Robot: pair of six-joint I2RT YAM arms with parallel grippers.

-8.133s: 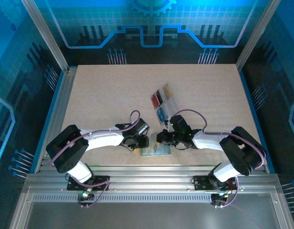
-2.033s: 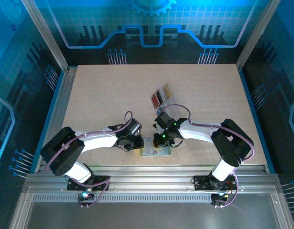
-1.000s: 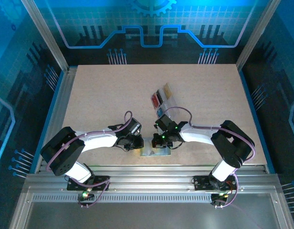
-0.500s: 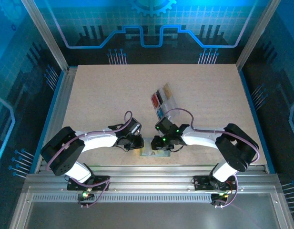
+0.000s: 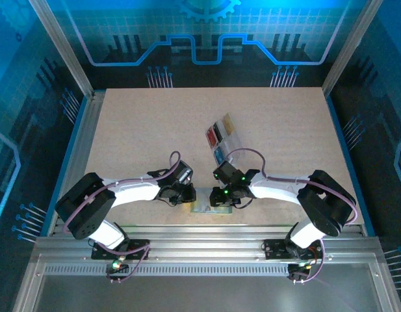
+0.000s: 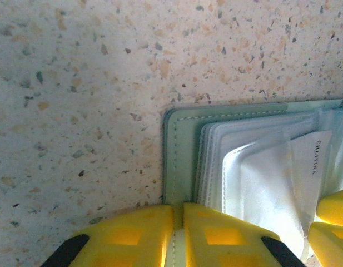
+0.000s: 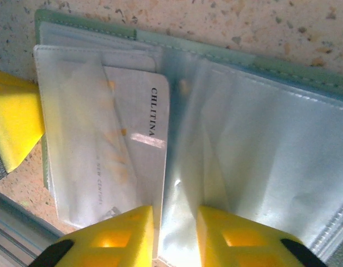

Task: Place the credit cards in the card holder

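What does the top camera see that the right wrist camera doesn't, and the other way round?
Top camera: the left arm, the right arm and the clear tray of credit cards. Right wrist camera: the printed lettering on the pale card in the clear sleeves. Both: the green card holder, with the right gripper over it.

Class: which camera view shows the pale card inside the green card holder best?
The right wrist view: the pale card sits large in the card holder, inside a clear sleeve, lettering legible. The left wrist view catches one lettered corner. In the top external view the holder is tiny, the card indistinguishable.
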